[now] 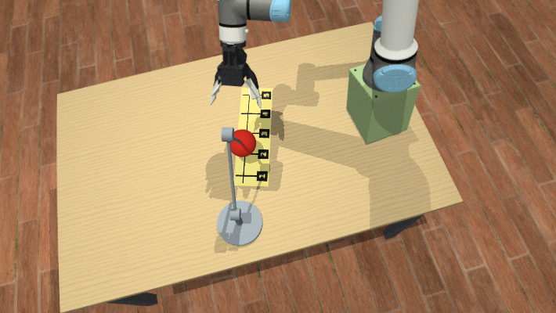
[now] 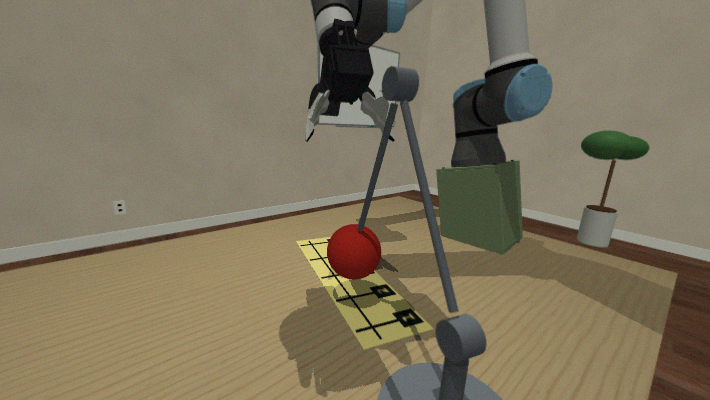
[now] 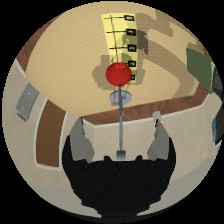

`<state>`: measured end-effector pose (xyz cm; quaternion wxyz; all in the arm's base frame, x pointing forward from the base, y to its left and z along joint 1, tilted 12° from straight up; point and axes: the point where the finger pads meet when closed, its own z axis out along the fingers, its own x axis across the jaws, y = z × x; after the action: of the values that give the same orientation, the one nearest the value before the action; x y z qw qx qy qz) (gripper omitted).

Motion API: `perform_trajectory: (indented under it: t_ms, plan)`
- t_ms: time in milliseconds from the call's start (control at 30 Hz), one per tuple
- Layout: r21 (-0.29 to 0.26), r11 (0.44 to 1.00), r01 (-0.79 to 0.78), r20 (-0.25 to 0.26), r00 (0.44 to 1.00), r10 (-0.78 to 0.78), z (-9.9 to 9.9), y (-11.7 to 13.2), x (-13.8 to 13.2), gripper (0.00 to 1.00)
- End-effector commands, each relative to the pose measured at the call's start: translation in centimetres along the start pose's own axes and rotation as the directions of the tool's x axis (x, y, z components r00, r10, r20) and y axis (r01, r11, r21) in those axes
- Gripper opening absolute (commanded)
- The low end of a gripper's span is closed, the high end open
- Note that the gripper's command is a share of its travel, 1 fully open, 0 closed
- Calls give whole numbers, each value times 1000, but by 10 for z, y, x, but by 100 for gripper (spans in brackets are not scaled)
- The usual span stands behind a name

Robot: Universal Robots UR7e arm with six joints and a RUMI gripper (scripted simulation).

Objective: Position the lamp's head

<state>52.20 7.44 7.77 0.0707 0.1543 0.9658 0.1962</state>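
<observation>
While I'm watching remotely, gripper (image 1: 236, 94) hanging spread wide, gripping nothing, up above the strip's (image 1: 254, 138) far end; lamp's red head (image 1: 243, 143) floating between marks 2 and 3, base (image 1: 240, 224) sitting on the bench (image 1: 129, 164)

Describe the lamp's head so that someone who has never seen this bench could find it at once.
On the wooden bench lies a yellow strip with numbered marks. Above it hangs the lamp's head, on a thin grey arm. It is the only red ball there.

One lamp (image 1: 235, 188), one numbered strip (image 1: 254, 129) with seemingly five marks, one green pedestal (image 1: 376, 113), one potted plant (image 2: 600, 200)
</observation>
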Motion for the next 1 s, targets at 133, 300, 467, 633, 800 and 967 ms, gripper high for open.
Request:
perform_trajectory:
  t_ms: [133, 300, 467, 633, 800, 967]
  plan:
    - [-40, 998, 56, -22, 998, -57, 21, 1, 1, 100]
    - [-24, 999, 35, -13, 999, -35, 34, 2, 1, 100]
    - [-23, 999, 33, -13, 999, -34, 41, 3, 2, 100]
    - [-29, 999, 41, -16, 999, -41, 52, 4, 2, 100]
    - [-34, 998, 48, -19, 999, -48, 63, 5, 3, 100]
    - [-37, 998, 52, -21, 998, -53, 69, 5, 4, 100]
